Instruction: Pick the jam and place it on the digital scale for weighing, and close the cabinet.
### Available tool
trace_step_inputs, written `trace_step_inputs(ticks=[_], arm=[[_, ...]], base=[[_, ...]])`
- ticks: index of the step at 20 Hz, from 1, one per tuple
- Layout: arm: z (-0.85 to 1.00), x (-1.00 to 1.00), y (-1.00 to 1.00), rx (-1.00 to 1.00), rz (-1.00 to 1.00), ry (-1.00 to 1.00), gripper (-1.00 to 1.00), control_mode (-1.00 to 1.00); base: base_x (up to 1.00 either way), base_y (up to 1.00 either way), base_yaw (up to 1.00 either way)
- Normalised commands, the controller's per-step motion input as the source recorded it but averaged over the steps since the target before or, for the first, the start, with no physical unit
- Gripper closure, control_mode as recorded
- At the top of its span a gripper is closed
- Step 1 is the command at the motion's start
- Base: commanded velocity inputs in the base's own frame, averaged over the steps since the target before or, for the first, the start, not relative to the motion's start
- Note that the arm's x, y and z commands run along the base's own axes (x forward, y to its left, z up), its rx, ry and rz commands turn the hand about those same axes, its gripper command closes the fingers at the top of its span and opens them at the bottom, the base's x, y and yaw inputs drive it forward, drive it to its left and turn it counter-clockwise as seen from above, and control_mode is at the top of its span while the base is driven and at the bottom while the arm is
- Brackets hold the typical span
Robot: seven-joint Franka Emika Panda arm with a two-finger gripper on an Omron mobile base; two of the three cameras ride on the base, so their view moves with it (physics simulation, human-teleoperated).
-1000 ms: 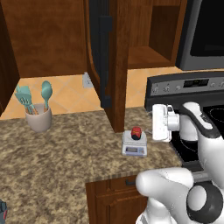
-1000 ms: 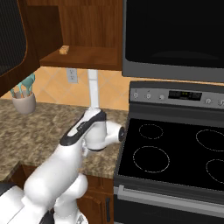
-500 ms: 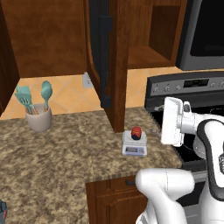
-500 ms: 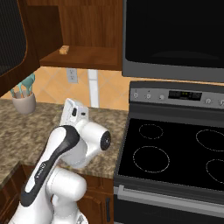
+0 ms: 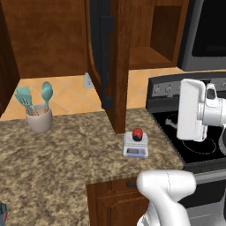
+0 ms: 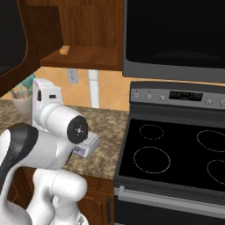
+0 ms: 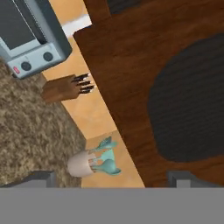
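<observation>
Speckled brown stone table (image 5: 66, 154); tiny red jam jar (image 5: 137, 133) sits on small white-grey scale (image 5: 136, 146). Tall reddish-brown cabinet door (image 5: 108, 62) open. Tool (image 7: 111, 177) raised, tips apart, holding nothing.

The speckled granite counter (image 5: 66, 154) bears the digital scale (image 5: 135, 148) and a utensil crock (image 5: 39, 119).
</observation>
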Motion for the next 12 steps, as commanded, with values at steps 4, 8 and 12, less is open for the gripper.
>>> trace_step_inputs(ticks=[4, 8, 12], arm=[[0.05, -0.91, 0.78, -0.01, -0.31, -0.28, -1.0, -1.0], [0.0, -0.78, 0.95, 0.0, -0.39, -0.34, -1.0, -1.0], [-0.08, -0.67, 1.0, 0.0, -0.39, -0.28, -1.0, -1.0]], base=[[0.0, 0.0, 0.0], [0.0, 0.0, 0.0], [0.0, 0.0, 0.0]])
